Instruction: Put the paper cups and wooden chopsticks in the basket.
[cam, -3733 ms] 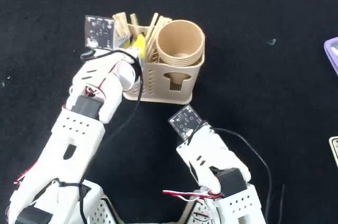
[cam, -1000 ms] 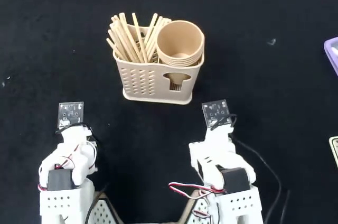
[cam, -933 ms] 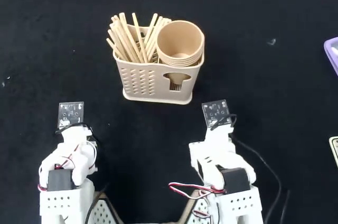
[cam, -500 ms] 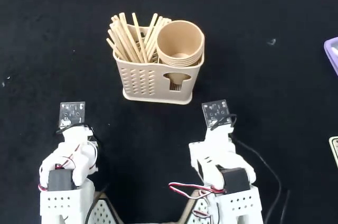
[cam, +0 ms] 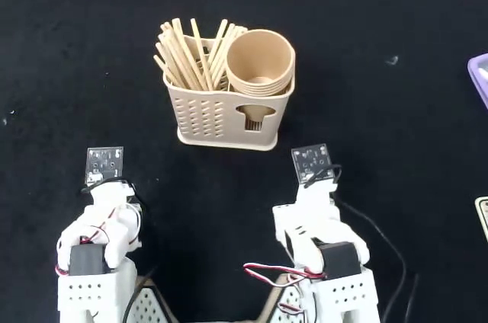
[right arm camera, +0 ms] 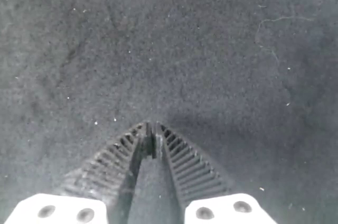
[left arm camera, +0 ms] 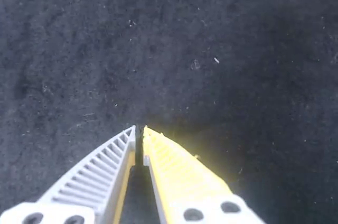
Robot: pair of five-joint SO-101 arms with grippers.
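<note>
Wooden chopsticks point(cam: 187, 56) stand bunched in one compartment of the beige slotted basket point(cam: 229, 121), and the stacked paper cups point(cam: 259, 60) sit in the compartment beside them. You look to be at the end of the task, so the next move calls for nothing more than resting the arms. Your left claw point(left arm camera: 139, 134) and right claw point(right arm camera: 151, 131) are both pinched together and empty. They sit low over the black desk point(cam: 396, 148), well apart from the basket.

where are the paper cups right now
In the high view the stacked paper cups sit in the right-hand compartment of the basket, next to the wooden chopsticks in its left one, on the black table.
</note>
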